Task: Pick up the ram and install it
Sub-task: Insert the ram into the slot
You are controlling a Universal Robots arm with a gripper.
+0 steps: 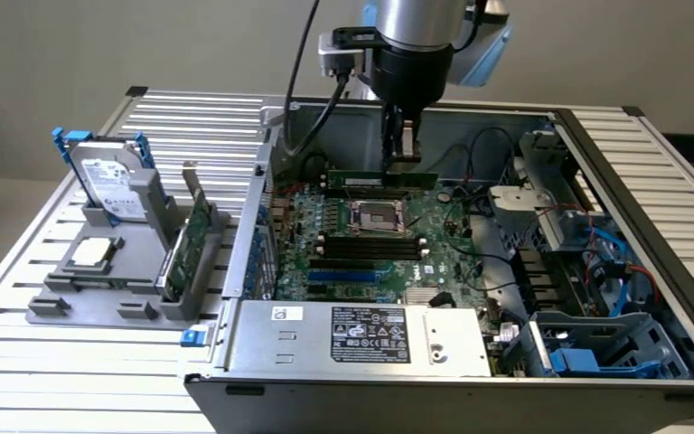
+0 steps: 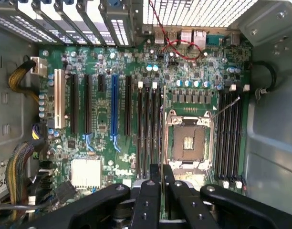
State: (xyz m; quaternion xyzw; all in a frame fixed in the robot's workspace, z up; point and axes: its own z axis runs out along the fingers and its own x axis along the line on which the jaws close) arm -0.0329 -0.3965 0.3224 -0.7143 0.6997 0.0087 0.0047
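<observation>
My gripper (image 1: pixel 403 155) hangs inside the open computer case, shut on the ram (image 1: pixel 381 178), a thin green stick held level under the fingers. In the wrist view the ram (image 2: pixel 163 174) shows edge-on between the two black fingers (image 2: pixel 148 200), running parallel to the memory slots. It hangs above the motherboard (image 1: pixel 444 262), close to the empty CPU socket (image 1: pixel 383 217) (image 2: pixel 189 140). Black memory slots (image 2: pixel 149 124) lie on one side of the socket and another set of slots (image 2: pixel 229 133) on the other. I cannot tell the ram's height above the board.
A grey holder (image 1: pixel 51 307) on the slatted table at the exterior view's left carries a hard drive (image 1: pixel 112 185), a taller green expansion card (image 1: pixel 191 240) and a processor (image 1: pixel 91 255). The power supply (image 1: pixel 365 334) sits at the case's near edge. Cables (image 1: pixel 613 262) and drive bays fill its right side.
</observation>
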